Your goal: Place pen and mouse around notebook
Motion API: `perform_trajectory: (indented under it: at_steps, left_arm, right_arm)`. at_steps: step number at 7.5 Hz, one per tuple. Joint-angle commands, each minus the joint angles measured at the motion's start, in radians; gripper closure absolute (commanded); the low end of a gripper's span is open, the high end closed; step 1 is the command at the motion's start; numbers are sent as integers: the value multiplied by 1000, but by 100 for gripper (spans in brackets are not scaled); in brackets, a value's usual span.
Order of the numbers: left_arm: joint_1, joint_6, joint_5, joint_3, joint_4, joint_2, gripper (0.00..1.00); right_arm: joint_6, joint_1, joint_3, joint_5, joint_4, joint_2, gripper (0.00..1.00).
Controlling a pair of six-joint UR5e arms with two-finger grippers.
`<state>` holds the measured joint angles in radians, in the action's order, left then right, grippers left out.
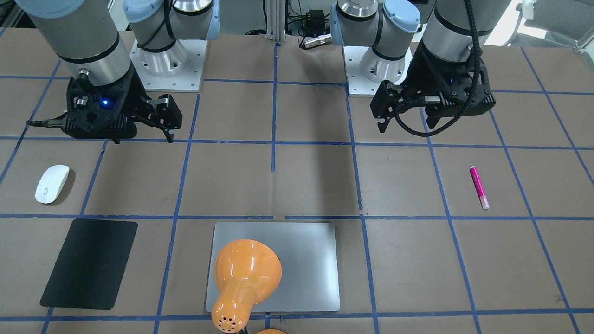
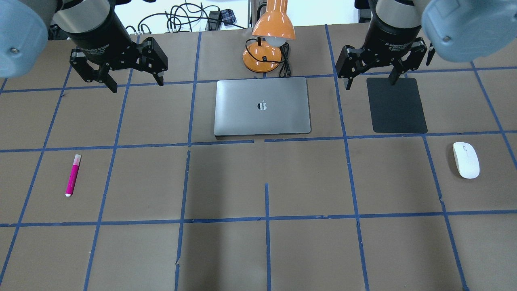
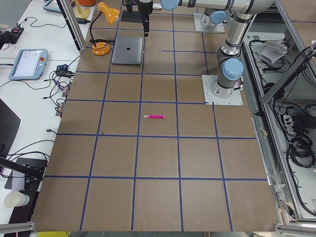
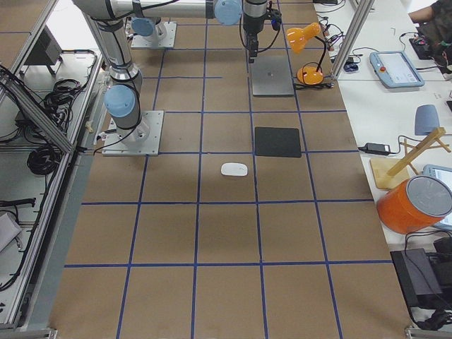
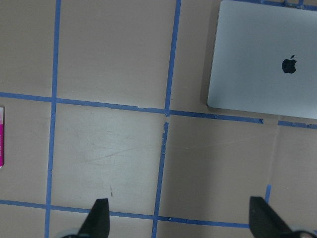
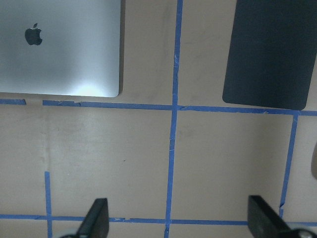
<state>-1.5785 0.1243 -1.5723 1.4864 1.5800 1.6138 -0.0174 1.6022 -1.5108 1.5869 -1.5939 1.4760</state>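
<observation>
The magenta pen [image 2: 73, 175] with its pale cap lies alone on the table's left side, and it shows at the edge of the left wrist view [image 5: 1, 136]. At the far right the white mouse [image 2: 466, 160] rests near the black mat. The silver notebook [image 2: 262, 106] lies closed at the back centre. My left gripper [image 2: 136, 85] hovers open and empty left of the notebook, to the right of the pen. Right of the notebook, my right gripper [image 2: 369, 83] hangs open and empty over bare table to the front left of the mat, away from the mouse.
An orange desk lamp [image 2: 268, 36] stands behind the notebook, its head leaning over the notebook's far edge [image 1: 243, 278]. A thin black mat [image 2: 396, 105] lies between notebook and mouse. Blue tape lines grid the brown table [image 2: 266, 242].
</observation>
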Motion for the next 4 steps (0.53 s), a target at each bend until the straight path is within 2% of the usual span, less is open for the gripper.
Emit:
perform_trajectory:
  at_steps: [1, 3, 4]
  left_arm:
    - [0, 0, 0, 2, 0, 0, 0]
    - [-1, 2, 0, 3, -1, 6, 0]
    - [-2, 0, 1, -1, -3, 8, 0]
  right_arm:
    - [-4, -40, -27, -1, 17, 0, 0]
    - [-126, -163, -124, 7, -1, 0, 0]
    - [-200, -265, -191, -1, -33, -11, 0]
